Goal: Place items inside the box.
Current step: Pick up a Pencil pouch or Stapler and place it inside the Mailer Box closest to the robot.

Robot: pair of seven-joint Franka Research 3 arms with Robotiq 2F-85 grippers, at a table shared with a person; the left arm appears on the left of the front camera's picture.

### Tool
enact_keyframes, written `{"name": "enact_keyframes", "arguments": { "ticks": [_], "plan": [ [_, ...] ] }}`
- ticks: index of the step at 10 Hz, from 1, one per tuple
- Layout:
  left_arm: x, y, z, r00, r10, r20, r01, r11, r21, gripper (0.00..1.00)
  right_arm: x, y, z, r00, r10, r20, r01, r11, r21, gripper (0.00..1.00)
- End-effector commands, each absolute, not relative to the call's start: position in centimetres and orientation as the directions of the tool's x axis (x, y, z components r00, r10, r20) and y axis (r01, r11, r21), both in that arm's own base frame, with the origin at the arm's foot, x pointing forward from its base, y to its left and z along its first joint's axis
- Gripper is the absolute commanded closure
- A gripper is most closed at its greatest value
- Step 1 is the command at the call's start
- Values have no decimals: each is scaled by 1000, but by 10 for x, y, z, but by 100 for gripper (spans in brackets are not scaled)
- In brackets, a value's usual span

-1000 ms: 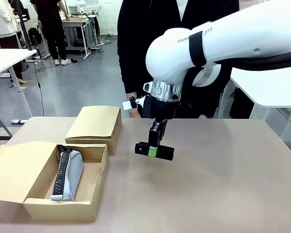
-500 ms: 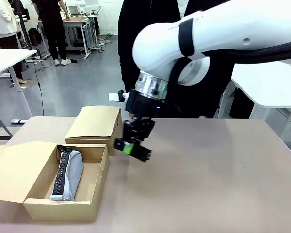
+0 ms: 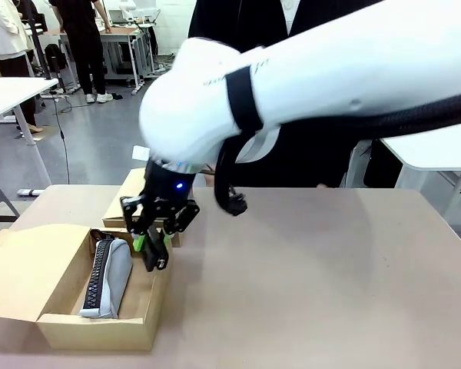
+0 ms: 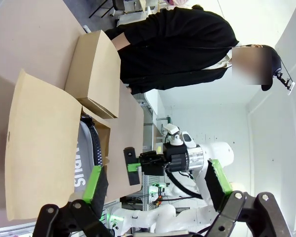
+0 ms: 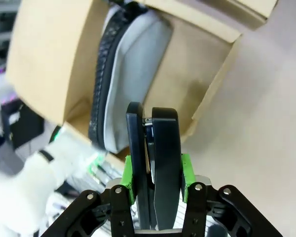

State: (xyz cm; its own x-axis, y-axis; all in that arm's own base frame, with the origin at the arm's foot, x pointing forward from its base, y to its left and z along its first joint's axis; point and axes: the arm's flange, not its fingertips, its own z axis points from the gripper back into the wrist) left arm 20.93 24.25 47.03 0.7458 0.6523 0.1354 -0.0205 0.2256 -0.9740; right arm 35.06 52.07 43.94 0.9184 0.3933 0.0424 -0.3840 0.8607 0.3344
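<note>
right hand (image 3: 152, 247) pinches a black stapler (image 5: 160, 143) between its green pads (image 5: 186, 170). It pokes out past the tips, over the open brown cardboard box (image 3: 92, 332) edge.

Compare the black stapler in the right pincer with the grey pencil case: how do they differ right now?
The stapler is all black; the pencil case is grey fabric with a black zip. The stapler is clamped in the right pincer, in the air at the edge of the open box; the pencil case lies inside that box. The stapler looks shorter than the pencil case. Both are long, narrow items.
</note>
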Motion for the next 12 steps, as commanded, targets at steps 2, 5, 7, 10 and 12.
{"name": "enact_keyframes", "arguments": {
  "ticks": [2,5,7,10,12],
  "plan": [
    [210,243,472,743,651,153,8,220,-975,0,357,587,422,957,288,-6,-284,945,162,58],
    [210,243,472,743,651,153,8,220,-975,0,368,603,406,966,256,-36,-249,959,132,58],
    [210,243,472,743,651,153,8,220,-975,0,369,602,406,967,253,-23,-248,960,128,58],
    [210,243,472,743,651,153,8,220,-975,0,368,597,403,967,254,-31,-248,960,129,40],
    [210,243,472,743,651,153,8,220,-975,0,367,595,403,966,256,-32,-250,959,129,0]
  ]
}}
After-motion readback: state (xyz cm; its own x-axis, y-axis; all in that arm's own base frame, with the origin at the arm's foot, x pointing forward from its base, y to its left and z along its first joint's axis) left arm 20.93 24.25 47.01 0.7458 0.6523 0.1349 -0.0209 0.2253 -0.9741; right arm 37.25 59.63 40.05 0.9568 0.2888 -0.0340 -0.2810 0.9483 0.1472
